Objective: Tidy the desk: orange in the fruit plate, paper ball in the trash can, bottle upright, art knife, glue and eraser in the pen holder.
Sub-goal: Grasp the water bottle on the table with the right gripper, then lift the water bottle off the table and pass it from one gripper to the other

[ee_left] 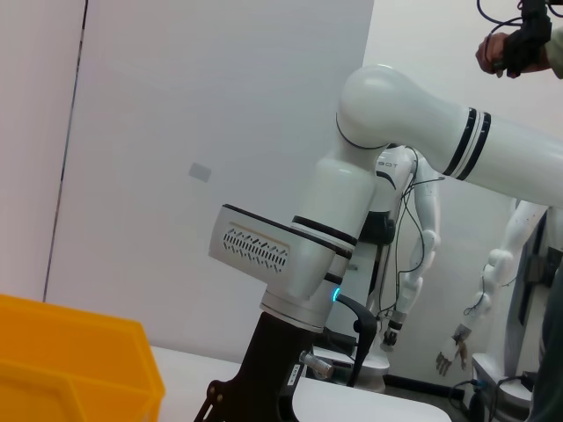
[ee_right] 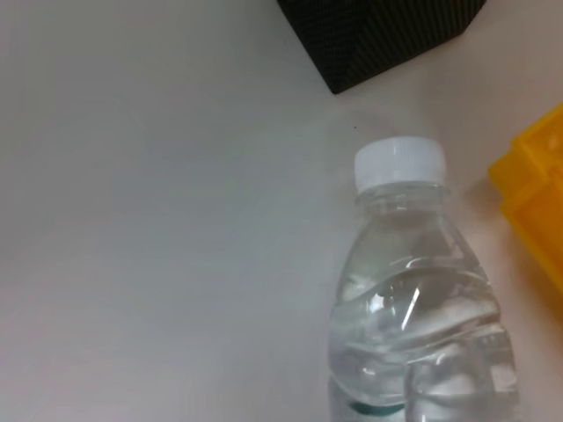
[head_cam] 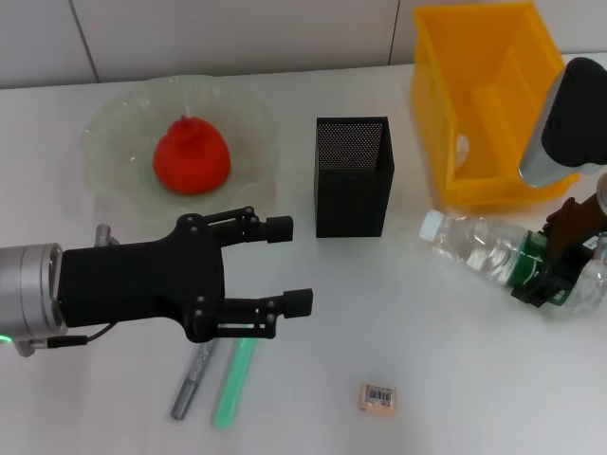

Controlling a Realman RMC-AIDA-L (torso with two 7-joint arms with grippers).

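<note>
— Filling the near foreground, the left gripper is hanging over the table with its two fingers spread and nothing between them. A grey pen-like tool and a green stick are lying just under it.

— And the right gripper?

— It is sitting down at the bottle, which is lying on its side, cap pointing toward the pen holder. I cannot tell how those fingers are standing.

— What is worrying you?

— The bottle is round and looking slippery; in my judgement it is liable to roll or swing into the trash can, which is standing just behind it.

— Room to move?

— Open table is lying toward the eraser, well apart from everything. The orange is already sitting in the fruit plate. I'm not seeing the paper ball clearly.
</note>
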